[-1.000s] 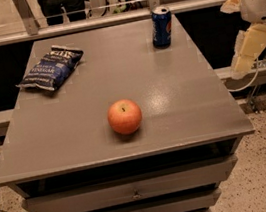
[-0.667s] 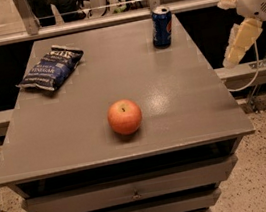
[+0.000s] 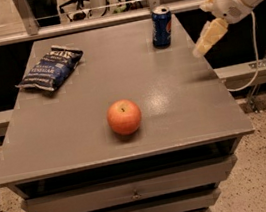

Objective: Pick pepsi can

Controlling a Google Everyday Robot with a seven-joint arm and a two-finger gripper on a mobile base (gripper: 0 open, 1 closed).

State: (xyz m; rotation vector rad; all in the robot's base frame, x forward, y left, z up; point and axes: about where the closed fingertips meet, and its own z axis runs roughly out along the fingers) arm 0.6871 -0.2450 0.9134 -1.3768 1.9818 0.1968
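Observation:
The pepsi can stands upright near the back right corner of the grey table; it is dark blue with a silver top and a red-and-white logo. My gripper hangs at the end of the white arm coming in from the upper right. It is above the table's right edge, to the right of the can and a little nearer the front, not touching it. It holds nothing.
A dark blue chip bag lies flat at the back left. A red apple sits in the front middle. Drawers run below the tabletop. A railing lies behind the table, and a cable hangs at the right.
The arm and gripper have moved left and down, from beside the table's right edge to over that edge, closer to the can. The can, apple and bag have not moved.

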